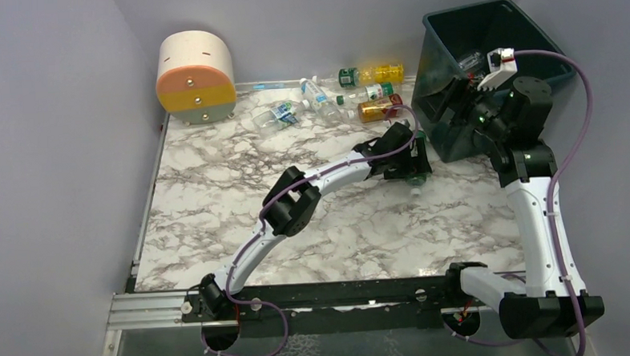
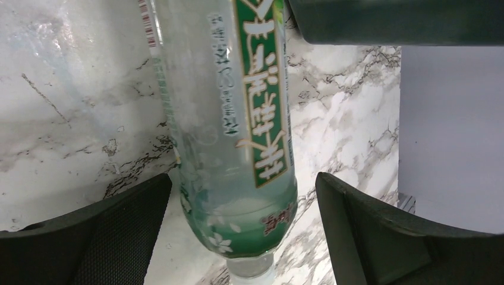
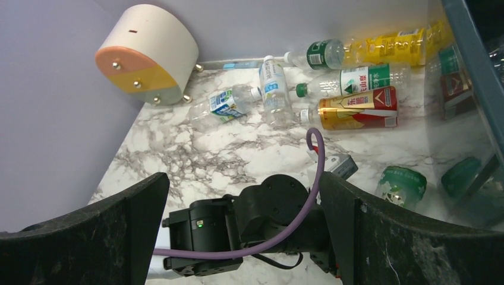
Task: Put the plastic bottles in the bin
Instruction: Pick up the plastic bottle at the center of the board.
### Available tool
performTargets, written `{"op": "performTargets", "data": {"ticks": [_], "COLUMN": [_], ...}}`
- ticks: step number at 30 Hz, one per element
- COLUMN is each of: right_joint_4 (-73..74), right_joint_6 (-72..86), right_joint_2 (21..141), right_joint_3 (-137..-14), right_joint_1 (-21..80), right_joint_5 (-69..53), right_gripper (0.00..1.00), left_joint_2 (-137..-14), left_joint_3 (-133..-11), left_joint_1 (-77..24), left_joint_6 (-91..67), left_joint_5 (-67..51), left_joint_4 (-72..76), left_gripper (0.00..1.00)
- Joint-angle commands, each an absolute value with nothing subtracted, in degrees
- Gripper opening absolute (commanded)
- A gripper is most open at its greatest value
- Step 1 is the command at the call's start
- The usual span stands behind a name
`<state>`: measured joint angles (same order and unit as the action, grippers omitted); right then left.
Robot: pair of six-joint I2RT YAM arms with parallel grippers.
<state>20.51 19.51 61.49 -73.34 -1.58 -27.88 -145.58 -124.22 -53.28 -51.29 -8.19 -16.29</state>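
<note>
— Between the wide-spread fingers [image 2: 89, 237] of my left gripper [image 2: 243, 178], a green-labelled bottle [image 2: 238, 119] lies on the marble table [image 2: 71, 107], touching neither.
— And your right gripper [image 3: 242, 178]?
— Spread fully too, holding nothing, raised beside the bin [image 1: 440, 84]. Farther off, more bottles [image 1: 381, 72] lie along the back wall.

Bin [image 2: 404, 21] wall just beside bottle [image 2: 232, 119]

Left arm reaches forward, left tool [image 1: 408, 166] low, jaws spread wide (right tool [image 1: 455, 101] raised, equally agape).
</note>
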Motion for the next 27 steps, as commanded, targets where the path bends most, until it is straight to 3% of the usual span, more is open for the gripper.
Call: {"op": "performTargets", "data": {"ticks": [1,7,15,27], "right_joint_4": [18.50,18.47,17.47,17.33], "right_joint_6": [19.99,19.82,20.98,22.05], "right_joint_2": [59.44,58.91,58.60,58.75], "right_joint_3": [-72.48,-71.55,-70.06,-68.51], "right_joint_1": [-1.50,-1.52,-1.49,-1.49], "right_joint_5": [-27.94,-27.83,-29.05,-31.46], "right_gripper": [1.00,1.00,1.00,1.00], "left_joint_2": [-148.70,-145.95,-137.10,-120.64], "left_joint_3": [-124.66,-118.97,-105.04,-83.54], "left_joint_1": [-53.44,-52.54,-51.53,-50.65], "left_joint_6": [-50.76,-48.95,-44.21,-38.51], "left_joint_5": [-6.33,-6.17,-4.25,-1.27], "left_joint_4": [-20.45,-20.55,-19.14,-15.63], "left_gripper": [0.99,0.96,0.60,0.56]}}
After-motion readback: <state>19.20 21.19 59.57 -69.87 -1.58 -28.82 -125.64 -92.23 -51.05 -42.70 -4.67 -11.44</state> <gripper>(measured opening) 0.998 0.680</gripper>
